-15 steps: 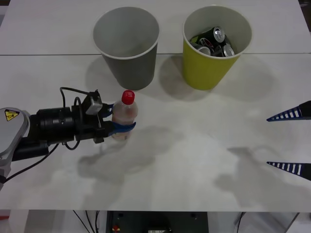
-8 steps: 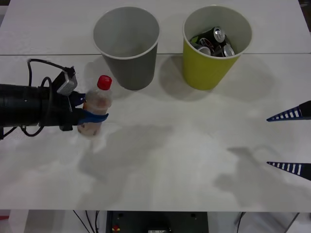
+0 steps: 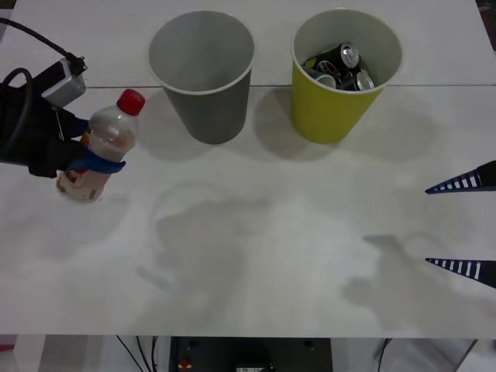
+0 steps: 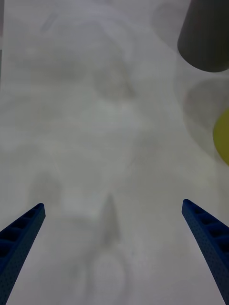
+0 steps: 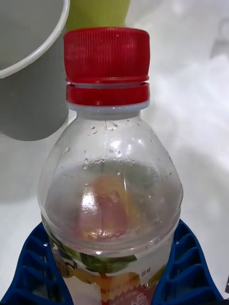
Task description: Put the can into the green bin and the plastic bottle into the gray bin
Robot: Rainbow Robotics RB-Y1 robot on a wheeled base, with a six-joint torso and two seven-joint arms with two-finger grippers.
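White bench underneath. Left pincer pinching plastic bottle, lifted, tilted, left of gray bin. Cans already in green bin. Right pincer spread, idle. Next: carry over gray rim, release.

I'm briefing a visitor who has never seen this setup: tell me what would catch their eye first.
The red-capped plastic bottle stands out first, clamped in the left tool and held tilted above the table's left side. Next come the two bins at the back: the gray bin, with nothing visible inside, and to its right the green bin holding cans. The right tool waits open at the table's right edge.
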